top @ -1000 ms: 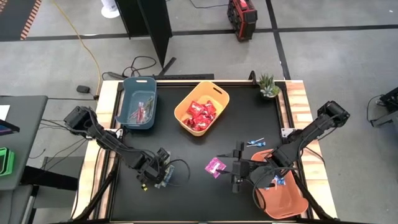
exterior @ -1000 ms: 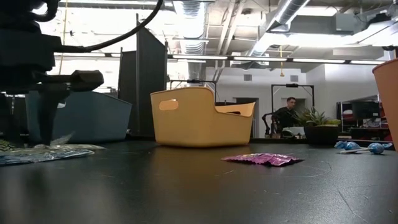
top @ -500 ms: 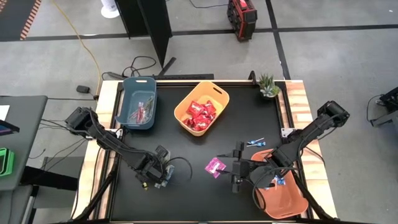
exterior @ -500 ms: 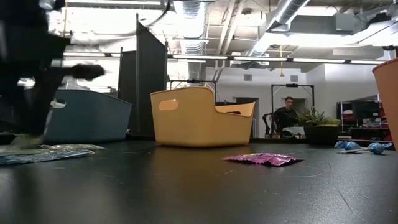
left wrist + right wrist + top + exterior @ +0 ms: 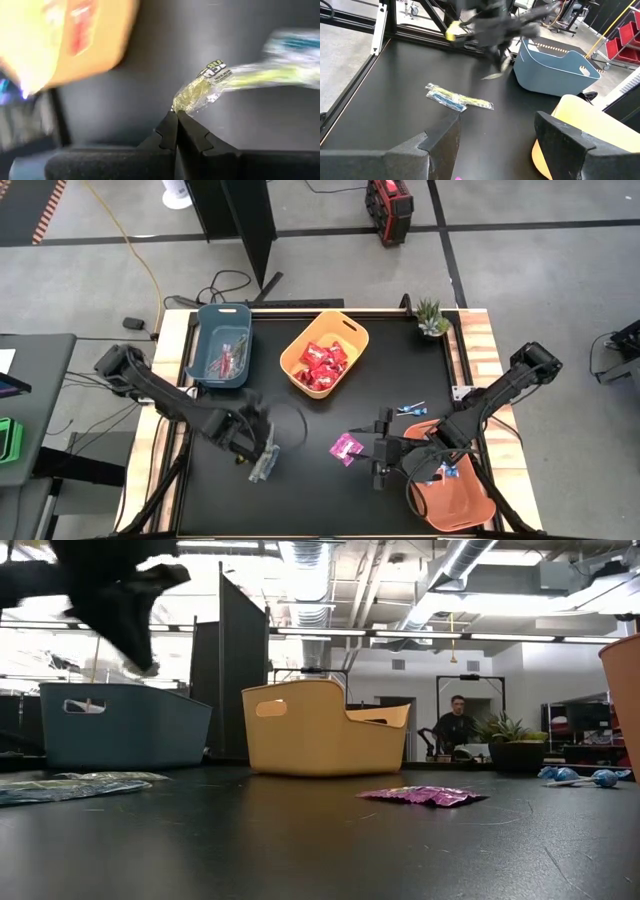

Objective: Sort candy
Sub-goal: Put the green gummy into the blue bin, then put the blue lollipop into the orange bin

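Left gripper (image 5: 176,114): fingers fully closed, tips pinching one end of a clear green stick packet (image 5: 235,77); the packet extends outward from the tips, above the black table (image 5: 300,480). Right gripper (image 5: 497,120): fingers spread wide, holding nothing, beside the magenta packet (image 5: 346,447). A second stick packet (image 5: 457,99) lies flat ahead of the right fingers.

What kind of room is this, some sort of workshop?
Probably a robotics lab or workshop: bare ceiling pipes, a concrete floor with loose cables, and red storage bins on racks beyond the table.
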